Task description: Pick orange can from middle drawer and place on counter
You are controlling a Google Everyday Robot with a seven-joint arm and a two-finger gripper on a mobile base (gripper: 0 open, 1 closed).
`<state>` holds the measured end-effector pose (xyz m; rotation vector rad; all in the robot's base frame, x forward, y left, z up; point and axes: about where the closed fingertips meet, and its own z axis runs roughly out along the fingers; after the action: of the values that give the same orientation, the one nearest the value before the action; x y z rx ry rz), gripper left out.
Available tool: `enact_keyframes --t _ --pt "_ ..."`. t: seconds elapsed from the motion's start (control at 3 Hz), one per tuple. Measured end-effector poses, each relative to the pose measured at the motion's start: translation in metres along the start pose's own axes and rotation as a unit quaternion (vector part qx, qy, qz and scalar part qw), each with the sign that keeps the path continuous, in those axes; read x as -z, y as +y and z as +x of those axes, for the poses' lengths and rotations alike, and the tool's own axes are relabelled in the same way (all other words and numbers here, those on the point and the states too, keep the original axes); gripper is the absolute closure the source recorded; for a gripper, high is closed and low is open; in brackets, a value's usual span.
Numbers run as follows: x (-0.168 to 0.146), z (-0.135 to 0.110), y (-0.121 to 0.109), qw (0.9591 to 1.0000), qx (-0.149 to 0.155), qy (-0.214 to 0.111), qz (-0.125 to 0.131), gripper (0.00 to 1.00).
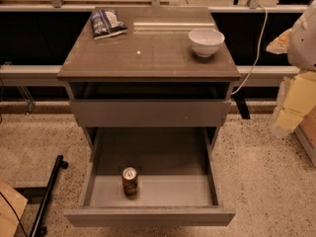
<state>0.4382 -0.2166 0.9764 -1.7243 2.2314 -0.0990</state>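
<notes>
The orange can [130,180] stands upright on the grey floor of the open middle drawer [150,216], near its front left. The drawer is pulled far out from the cabinet. The counter [148,53] is the glossy grey-brown top slab above it. My gripper [292,107] hangs at the right edge of the view, beside the cabinet and well to the right of and above the can. It touches nothing and holds nothing that I can see.
A white bowl [206,41] sits at the counter's back right. A blue-and-white snack bag [107,22] lies at its back left. The top drawer [150,112] is slightly pulled out. A black bar [48,196] lies on the speckled floor at the left.
</notes>
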Motion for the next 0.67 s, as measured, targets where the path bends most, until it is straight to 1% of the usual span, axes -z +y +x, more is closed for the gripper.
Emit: enact_keyframes --t 0.33,0.67 --pt "0.001 -0.001 0.000 1.0000 0.000 -0.002 0.003 0.00" --pt "-0.013 -0.001 -0.001 0.9997 0.004 -0.023 0.009 0.00"
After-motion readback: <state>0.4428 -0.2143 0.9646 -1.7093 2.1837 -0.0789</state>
